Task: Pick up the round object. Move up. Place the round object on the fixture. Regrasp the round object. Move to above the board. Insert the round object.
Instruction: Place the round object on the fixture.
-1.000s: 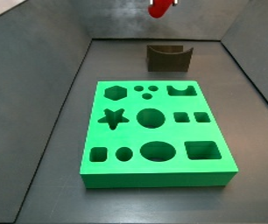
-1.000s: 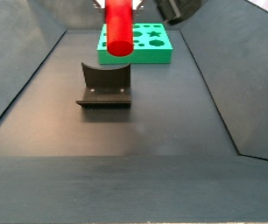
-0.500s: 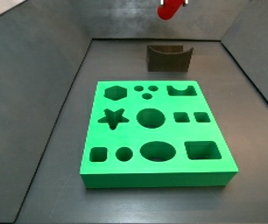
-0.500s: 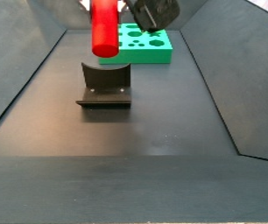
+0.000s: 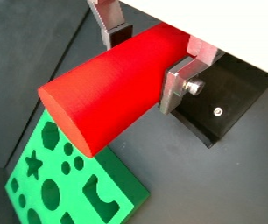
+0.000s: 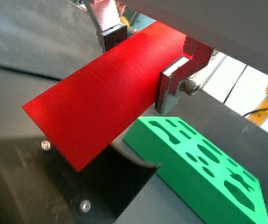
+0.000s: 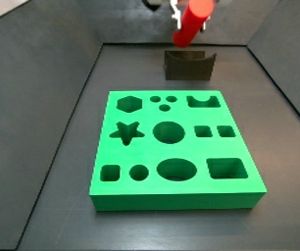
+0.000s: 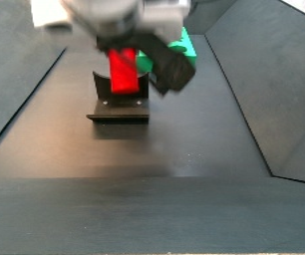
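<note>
End effector clamping the round object across its body between both silver fingers, hanging just above the fixture. Round object tilting over the notch in both side views, contact indeterminate. Board lying apart on the floor.

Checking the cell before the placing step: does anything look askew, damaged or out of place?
Nothing stands out. The gripper holds the red peg squarely between its fingers, above the fixture. The board lies flat on the floor, with its holes empty and no damage showing.
</note>
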